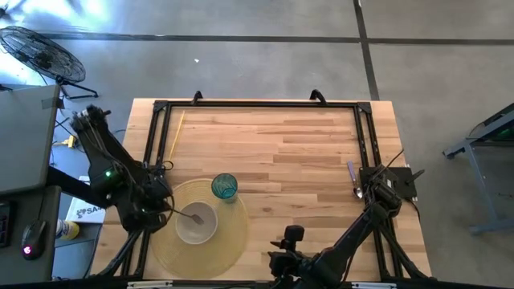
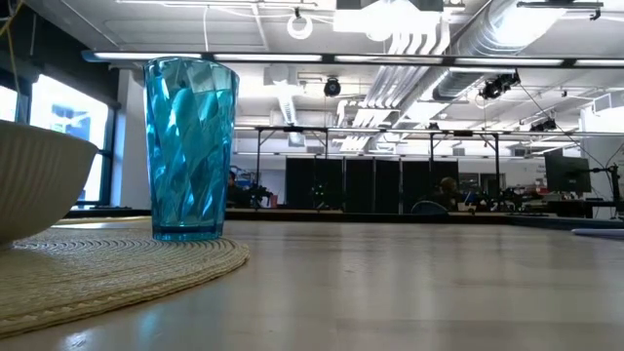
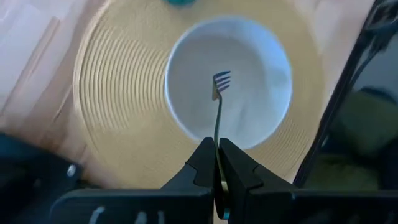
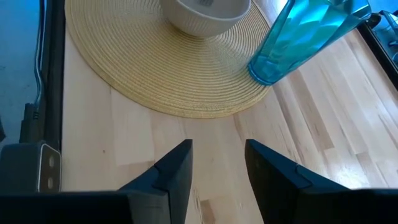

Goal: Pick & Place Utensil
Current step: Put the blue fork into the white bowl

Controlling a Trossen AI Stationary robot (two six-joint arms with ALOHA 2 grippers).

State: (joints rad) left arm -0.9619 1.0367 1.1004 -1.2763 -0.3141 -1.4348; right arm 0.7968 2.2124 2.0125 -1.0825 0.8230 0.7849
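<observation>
1. our left fingers point(image 3: 200, 163) are pinched tight on the handle of a fork point(image 3: 218, 102), with the handle running up out of the thin slit between them.
2. just past them, the fork's tines hang over the inside of the white bowl point(image 3: 267, 81); we cannot tell whether the tines touch the bowl's floor.
3. in the high view the left gripper point(image 1: 166, 206) sits at the left edge of the round woven placemat point(image 1: 233, 241), and the fork reaches from it into the bowl point(image 1: 197, 225).
4. the bowl rests on the placemat, and the blue tumbler point(image 1: 225, 187) stands upright on the mat's far edge, just beside the bowl.
5. our right gripper point(image 4: 216, 163) hangs well above bare wood at the table's near edge, its fingers spread apart with nothing between them.
6. beyond those fingers lie the placemat point(image 4: 143, 68), the bowl point(image 4: 202, 15) and the tumbler point(image 4: 298, 40).
7. farther off, near the right side of the table point(image 1: 297, 144), a spoon point(image 1: 354, 180) with a purple handle lies on the wood, well apart from the mat.
8. the low view shows the tumbler point(image 2: 189, 146) on the mat's rim with the bowl point(image 2: 39, 185) beside it.
</observation>
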